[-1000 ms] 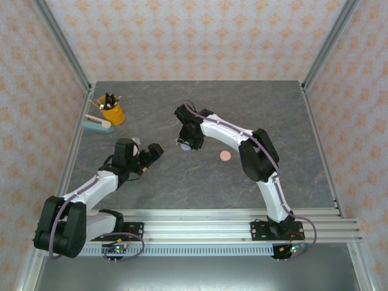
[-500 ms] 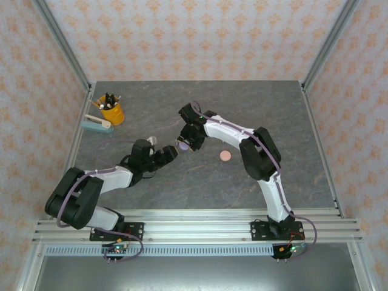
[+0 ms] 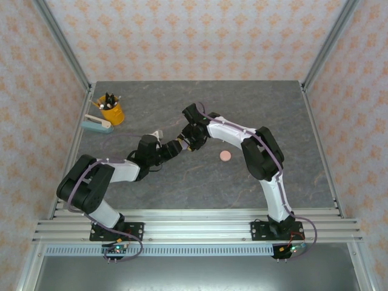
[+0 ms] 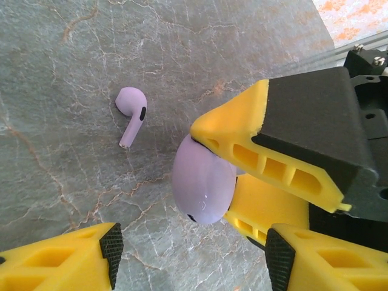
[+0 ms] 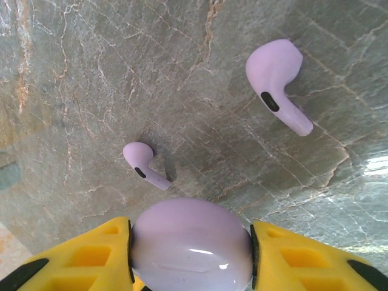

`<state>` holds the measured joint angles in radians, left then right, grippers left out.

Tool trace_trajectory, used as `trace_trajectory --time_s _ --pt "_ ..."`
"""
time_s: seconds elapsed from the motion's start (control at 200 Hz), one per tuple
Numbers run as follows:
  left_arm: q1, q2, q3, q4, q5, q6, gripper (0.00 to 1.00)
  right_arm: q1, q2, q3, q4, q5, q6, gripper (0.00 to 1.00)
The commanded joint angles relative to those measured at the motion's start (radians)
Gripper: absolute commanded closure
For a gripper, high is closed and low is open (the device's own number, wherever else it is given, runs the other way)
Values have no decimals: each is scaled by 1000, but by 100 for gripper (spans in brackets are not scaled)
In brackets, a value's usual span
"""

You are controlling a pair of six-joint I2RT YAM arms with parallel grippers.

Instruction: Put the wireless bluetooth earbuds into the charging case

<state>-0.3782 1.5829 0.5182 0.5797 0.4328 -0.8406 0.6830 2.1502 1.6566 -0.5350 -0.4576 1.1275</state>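
Note:
My right gripper (image 5: 191, 254) is shut on a glossy lilac charging case (image 5: 191, 250), its lid closed, held just above the stone table. Two lilac earbuds lie on the table beyond it, a small far one (image 5: 145, 163) and a nearer one (image 5: 277, 82). In the left wrist view the same case (image 4: 203, 182) sits between the right gripper's yellow fingers (image 4: 267, 160), with one lilac earbud (image 4: 131, 112) lying to its left. My left gripper (image 4: 194, 254) is open, its pads (image 4: 111, 248) just short of the case with nothing between them. In the top view the left gripper (image 3: 176, 147) and the right gripper (image 3: 190, 142) meet at mid-table.
A small round salmon-pink case (image 3: 225, 156) lies on the table right of the grippers. At the back left stand a yellow cup of pens (image 3: 111, 111) and a teal-and-white stapler-like object (image 3: 97, 125). Metal frame posts and patterned walls border the table.
My left arm has stretched rightward across the table until its gripper reaches the right gripper. The right gripper, still holding the case, has barely shifted.

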Motion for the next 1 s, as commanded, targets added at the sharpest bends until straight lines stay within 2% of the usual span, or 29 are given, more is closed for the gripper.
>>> trace_trajectory --time_s 0.0,0.3,0.425,0.495,0.576,0.711,0.876,0.991 --pt "-8 21 30 61 -31 -5 36 -7 -59 -25 40 -22 42 57" --pt "-16 47 59 70 -28 -7 42 -8 -73 -61 67 -27 56 57" --pt "-15 -31 35 31 -54 5 41 -8 -85 -55 39 -2 25 56" --pt "-13 -119 28 -48 -100 28 39 -8 -90 -33 -8 28 -12 53" --pt "2 -229 25 -147 -162 49 32 -8 -97 -8 -64 65 -56 48" --pt "73 -346 59 -309 -212 80 19 -3 -85 42 -132 112 -113 40" --pt "187 -302 124 -402 -139 109 12 25 -37 128 -217 173 -181 38" --pt "211 -234 169 -417 -96 131 10 43 -16 170 -255 207 -210 36"
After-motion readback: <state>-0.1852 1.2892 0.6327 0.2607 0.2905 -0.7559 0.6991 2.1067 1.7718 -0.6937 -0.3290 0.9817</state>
